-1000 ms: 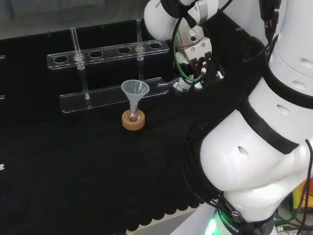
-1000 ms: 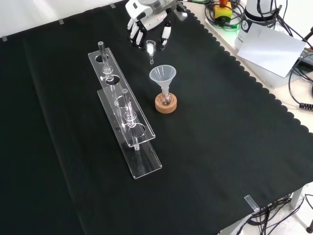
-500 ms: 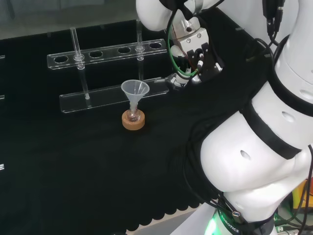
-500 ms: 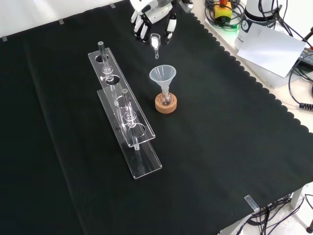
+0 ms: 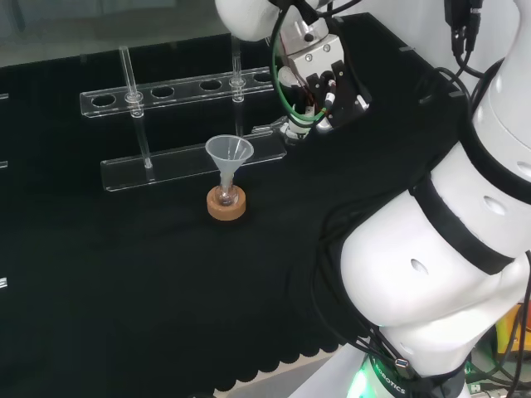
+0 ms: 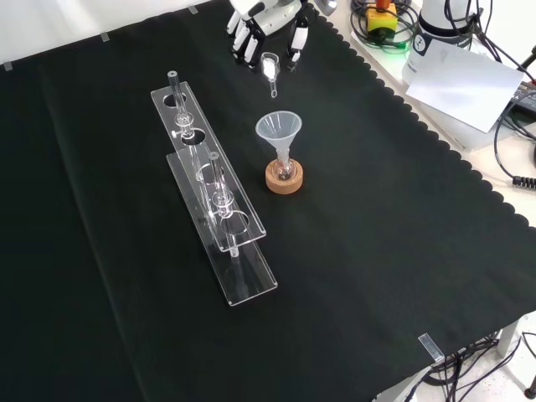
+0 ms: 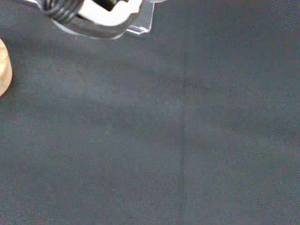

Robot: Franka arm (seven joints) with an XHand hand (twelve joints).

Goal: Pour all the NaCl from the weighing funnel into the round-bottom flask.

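At the top of the front view, the hand [image 6: 266, 21] hangs above the black cloth [image 6: 385, 218] with its fingers [image 6: 296, 42] curled down around a small clear weighing funnel [image 6: 270, 67], which it holds with the narrow spout pointing out sideways. That funnel sits in the air above and beyond a larger clear plastic funnel [image 6: 278, 130], apart from it and not over its mouth. The larger funnel stands upright with its stem in the neck of a small round-bottom flask [image 6: 284, 171], and the flask rests on a cork ring [image 6: 284, 178] near the middle of the cloth. Whether anything lies in the weighing funnel or in the flask cannot be told. To the left of the flask in the front view stands a clear plastic rack [image 6: 219, 209] with round holes, with a couple of thin glass tubes [image 6: 213, 172] upright in it. Seen from the head view, the hand [image 5: 319, 83] is up and to the right of the large funnel [image 5: 229, 153], in front of the right end of the rack [image 5: 182, 87]. From the wrist view, an edge of the cork ring [image 7: 3, 68] shows beside plain dark cloth [image 7: 187, 140], with a corner of the clear rack [image 7: 140, 21] near a blurred white part of the hand [image 7: 93, 18].
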